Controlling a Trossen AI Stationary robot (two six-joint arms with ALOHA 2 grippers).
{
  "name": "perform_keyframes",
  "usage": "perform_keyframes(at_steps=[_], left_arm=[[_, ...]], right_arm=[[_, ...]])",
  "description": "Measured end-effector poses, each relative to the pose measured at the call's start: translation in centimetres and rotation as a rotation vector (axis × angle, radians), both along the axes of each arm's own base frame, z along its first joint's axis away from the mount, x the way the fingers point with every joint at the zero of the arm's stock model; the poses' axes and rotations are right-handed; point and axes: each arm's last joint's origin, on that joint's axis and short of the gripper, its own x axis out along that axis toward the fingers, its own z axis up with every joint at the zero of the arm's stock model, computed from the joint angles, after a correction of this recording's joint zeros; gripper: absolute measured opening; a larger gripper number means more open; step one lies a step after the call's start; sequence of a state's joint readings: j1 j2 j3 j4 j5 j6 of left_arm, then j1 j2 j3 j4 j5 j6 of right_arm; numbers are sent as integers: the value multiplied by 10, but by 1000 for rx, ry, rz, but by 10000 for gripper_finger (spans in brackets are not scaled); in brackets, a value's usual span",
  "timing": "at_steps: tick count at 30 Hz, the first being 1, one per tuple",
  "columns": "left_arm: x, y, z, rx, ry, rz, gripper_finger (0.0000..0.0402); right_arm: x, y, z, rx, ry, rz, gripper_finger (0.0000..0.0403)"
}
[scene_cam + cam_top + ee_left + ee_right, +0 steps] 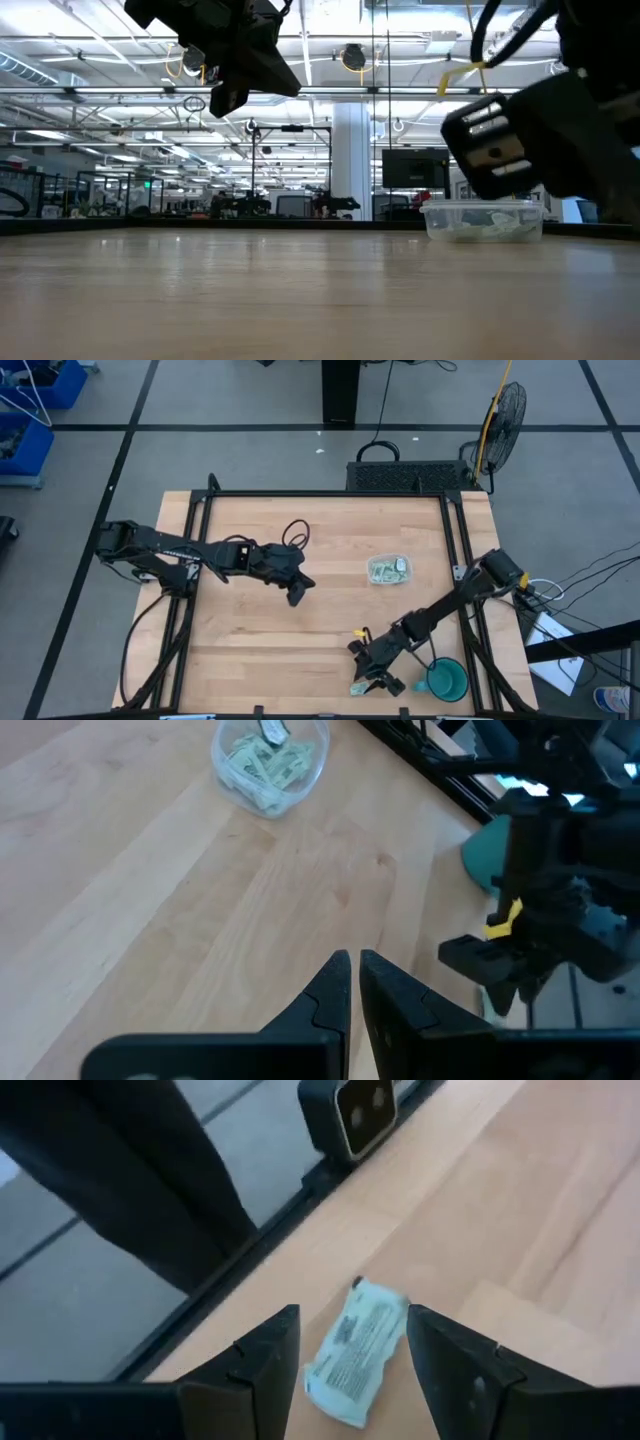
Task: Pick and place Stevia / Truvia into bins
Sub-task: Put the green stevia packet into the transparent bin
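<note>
One pale green and white sachet (357,1350) lies flat on the wood near the table's near edge, also in the high view (359,687). My right gripper (352,1358) is open above it, a finger standing on either side without touching; from above it shows near the near edge (376,676). The clear tub (388,570) stands right of the table's middle with several sachets inside (262,762), and shows in the low view (483,220). My left gripper (354,982) is shut, holds nothing, and hovers over the table's middle (296,592).
A teal mug (446,680) stands at the near right corner, close to my right arm. A black metal frame (330,493) rims the table. A black camera block (362,1110) sits at the near edge, beyond the sachet. Bare wood lies between the two arms.
</note>
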State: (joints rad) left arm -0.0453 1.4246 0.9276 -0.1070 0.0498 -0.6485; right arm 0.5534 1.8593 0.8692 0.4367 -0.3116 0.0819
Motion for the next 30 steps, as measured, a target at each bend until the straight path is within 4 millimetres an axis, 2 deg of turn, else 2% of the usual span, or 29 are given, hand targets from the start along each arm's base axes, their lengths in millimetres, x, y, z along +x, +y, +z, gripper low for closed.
perform_keyframes(at_steps=[8,12,20,26,30], left_arm=[[0,-7,0,41,-4,-50,31],[-1,-10,0,55,-4,-71,31],[-1,-15,0,61,-5,-91,31],[-1,-15,0,77,-7,-102,31],[-1,-15,0,77,-7,-102,31]], right_arm=[[0,1,-23,-74,60,-94,181],[-1,3,-26,-70,85,-132,181],[-18,24,-28,-146,38,-78,181],[-22,25,-31,-183,61,-103,179],[-22,25,-31,-197,41,-84,158]])
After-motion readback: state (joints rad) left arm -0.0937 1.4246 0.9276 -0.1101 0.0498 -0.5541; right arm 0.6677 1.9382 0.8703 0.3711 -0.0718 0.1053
